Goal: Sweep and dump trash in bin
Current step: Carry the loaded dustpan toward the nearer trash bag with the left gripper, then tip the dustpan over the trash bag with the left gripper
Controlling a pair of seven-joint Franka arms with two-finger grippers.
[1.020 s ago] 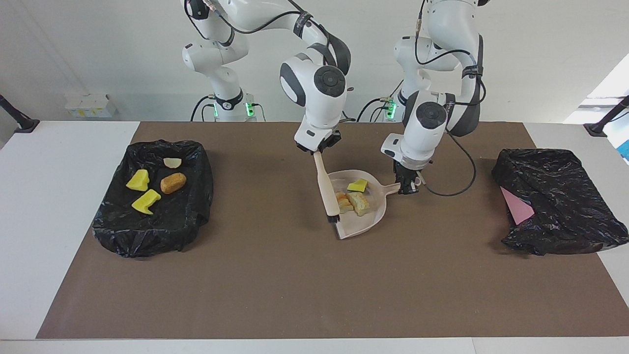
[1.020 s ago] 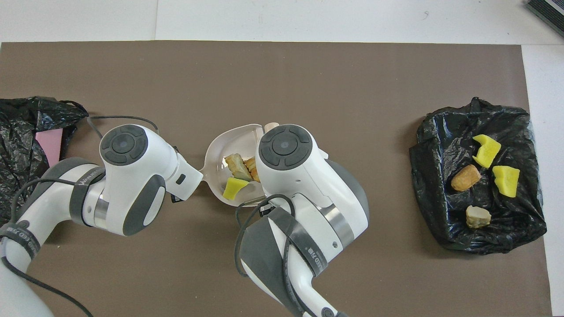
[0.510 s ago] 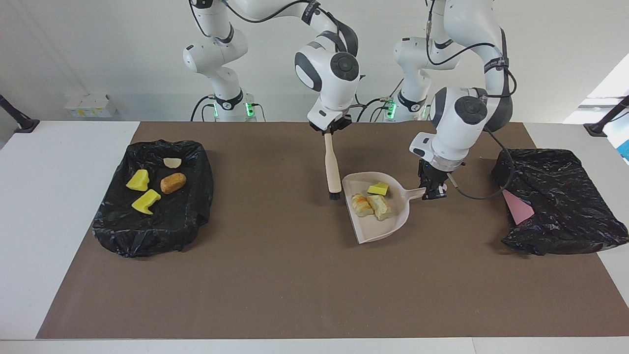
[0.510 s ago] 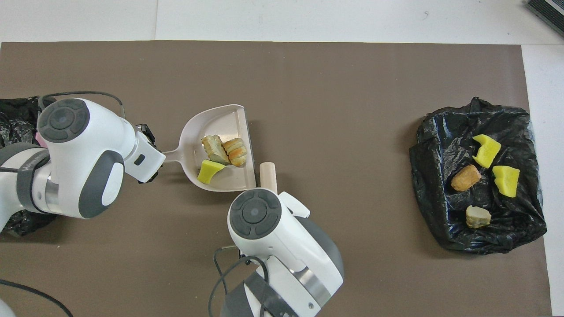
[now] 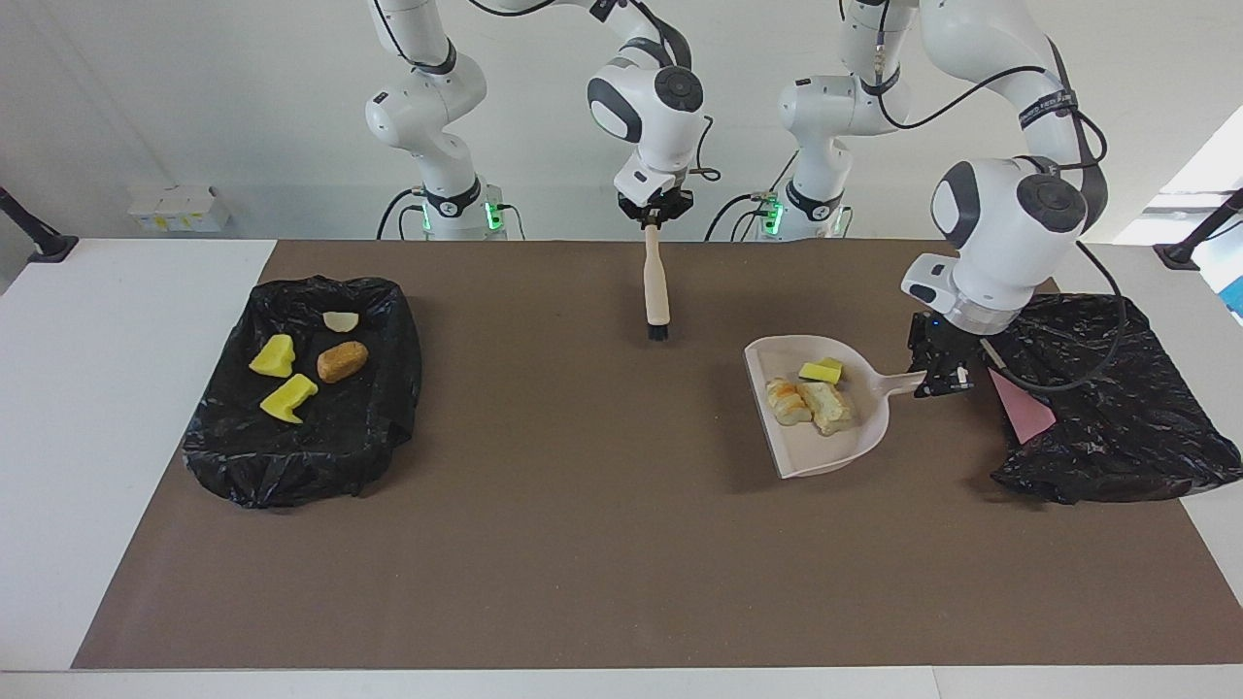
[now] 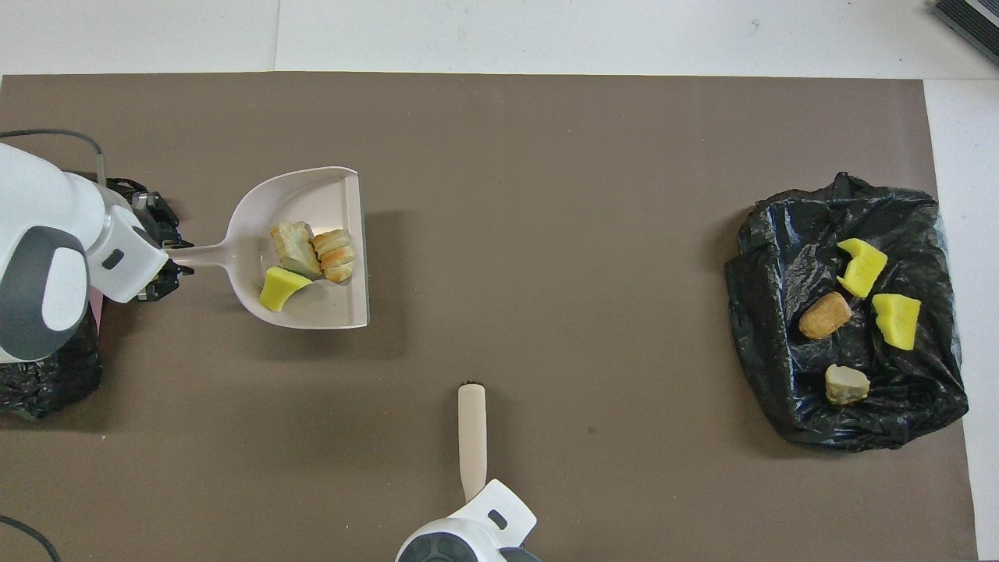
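Trash (image 5: 811,398) in the dustpan (image 5: 825,456), left claw (image 5: 940,377) gripping its handle beside the bin (image 5: 1117,427) at the tabletop's end, right claw (image 5: 655,216) clamped on the brush (image 5: 657,291).

Seven trash chunks (image 5: 814,396) are counted: three yellow, two bread-like, two beige. Also counted are two black bags (image 5: 301,427), one dustpan (image 5: 825,447), one brush (image 5: 657,291) and one pink sheet (image 5: 1024,413).

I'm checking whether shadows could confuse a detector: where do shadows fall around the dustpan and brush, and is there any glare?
Overhead view: the dustpan casts a soft shadow on the brown mat beside its open edge; the brush casts hardly any. Facing view: a faint shadow under the pan, mild sheen on the black bags, no strong glare.
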